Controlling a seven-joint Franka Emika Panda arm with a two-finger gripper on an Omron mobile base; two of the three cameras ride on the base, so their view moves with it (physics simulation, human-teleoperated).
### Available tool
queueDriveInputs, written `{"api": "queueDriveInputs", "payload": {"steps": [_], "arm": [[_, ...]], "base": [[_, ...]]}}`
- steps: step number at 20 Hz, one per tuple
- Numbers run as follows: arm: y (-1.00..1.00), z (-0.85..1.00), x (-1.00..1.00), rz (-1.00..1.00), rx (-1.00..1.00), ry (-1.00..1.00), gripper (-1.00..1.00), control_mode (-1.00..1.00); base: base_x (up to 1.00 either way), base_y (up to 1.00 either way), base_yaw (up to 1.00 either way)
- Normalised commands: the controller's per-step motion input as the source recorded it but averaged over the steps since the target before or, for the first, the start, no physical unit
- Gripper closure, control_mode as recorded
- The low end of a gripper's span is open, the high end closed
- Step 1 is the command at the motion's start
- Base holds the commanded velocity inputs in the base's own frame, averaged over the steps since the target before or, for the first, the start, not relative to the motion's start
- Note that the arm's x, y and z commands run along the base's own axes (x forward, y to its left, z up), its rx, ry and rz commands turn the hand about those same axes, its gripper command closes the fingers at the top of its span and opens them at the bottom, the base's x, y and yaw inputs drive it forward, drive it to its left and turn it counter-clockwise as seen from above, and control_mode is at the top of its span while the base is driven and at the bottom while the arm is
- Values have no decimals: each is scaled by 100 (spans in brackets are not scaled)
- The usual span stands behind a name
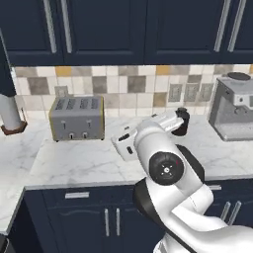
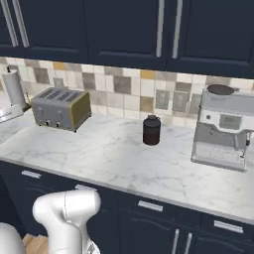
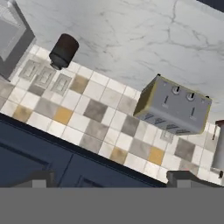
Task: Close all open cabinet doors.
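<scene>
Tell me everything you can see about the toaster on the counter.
The toaster is a boxy four-slot appliance that looks like brushed grey metal, with yellowish end panels and trim. Its top has four long slots, and the front face carries two small knobs and two levers near the bottom. It stands upright on the white marble counter, close to the tiled backsplash, touching nothing else. A paper towel roll stands apart from it at one side. Whether it is plugged in cannot be told.

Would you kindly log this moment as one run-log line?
gripper: open, holding nothing | cabinet doors: those in view appear shut | toaster, dark jar, coffee machine: on counter
</scene>
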Motion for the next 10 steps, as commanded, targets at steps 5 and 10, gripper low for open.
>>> {"api": "queueDriveInputs", "payload": {"steps": [5, 10], "arm": [[0, 0, 0, 0, 0, 0, -100, 100], [0, 0, 0, 0, 0, 0, -100, 100]], "base": [[-15, 67, 36], [-10, 48, 31]]}}
